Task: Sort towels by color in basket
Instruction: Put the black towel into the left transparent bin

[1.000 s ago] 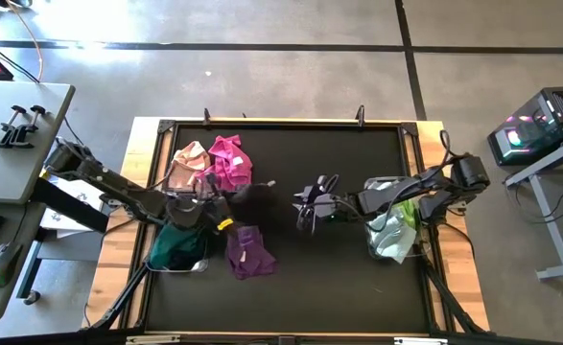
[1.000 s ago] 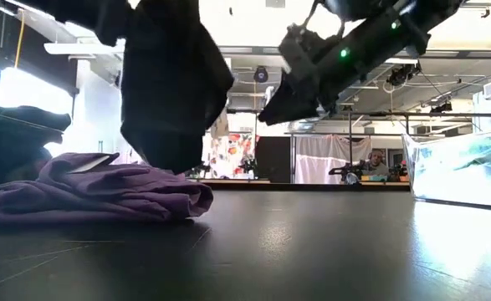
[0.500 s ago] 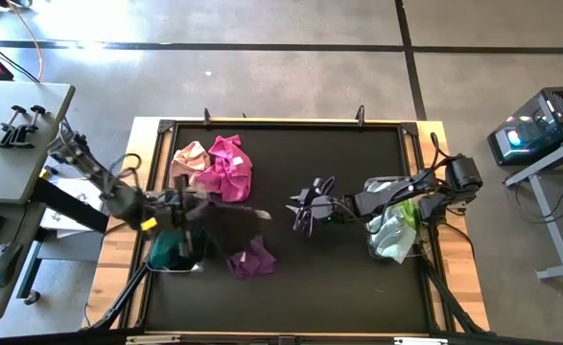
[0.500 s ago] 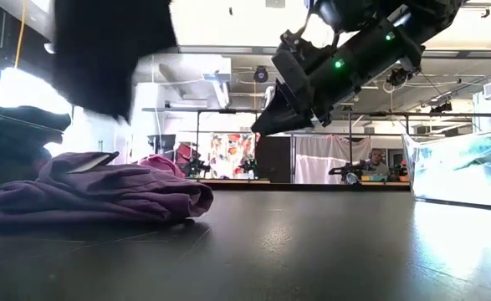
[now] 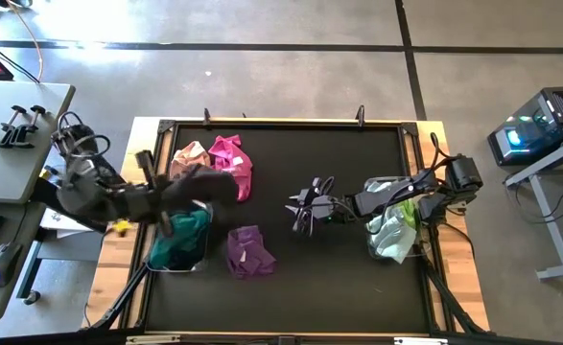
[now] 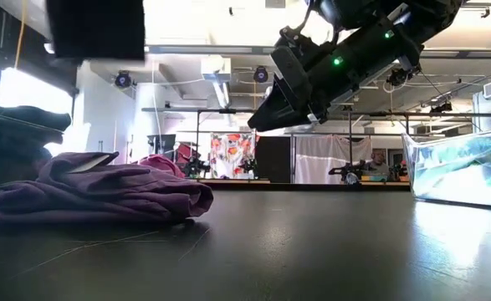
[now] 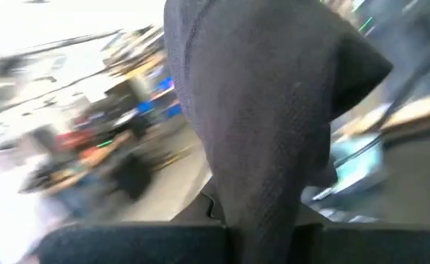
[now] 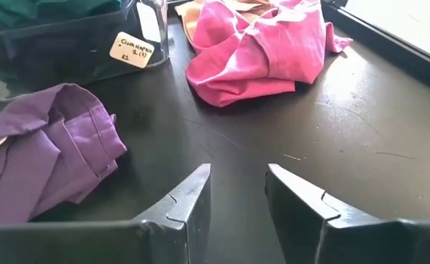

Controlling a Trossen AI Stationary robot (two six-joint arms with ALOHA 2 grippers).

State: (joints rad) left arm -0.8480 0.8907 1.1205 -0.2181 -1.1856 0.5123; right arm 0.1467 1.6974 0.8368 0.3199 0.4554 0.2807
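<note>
Sorting, partly done by our reckoning: we count two clear bins in use and three cloths loose on the black table (image 5: 339, 278). Left bin (image 5: 202, 251), at the table's left edge, holds dark green and teal towels (image 5: 178, 242); a paper label is fixed to its wall in the right wrist view. Right bin (image 5: 377, 182), near the right edge, holds lime, white and pale mint towels (image 5: 392, 230). Unsorted: one purple towel (image 5: 247, 251) just beside the left bin; one magenta towel (image 5: 229, 165) touching one pale pink towel (image 5: 189, 160) at the far left of the table. In transit: one black towel (image 5: 204, 182), which we find clamped in the left gripper (image 5: 171, 196) and hanging in the air above the left bin's far end. Right gripper (image 5: 303, 204): over mid-table, empty, fingers moderately apart, pointed toward the purple and magenta cloths.
</note>
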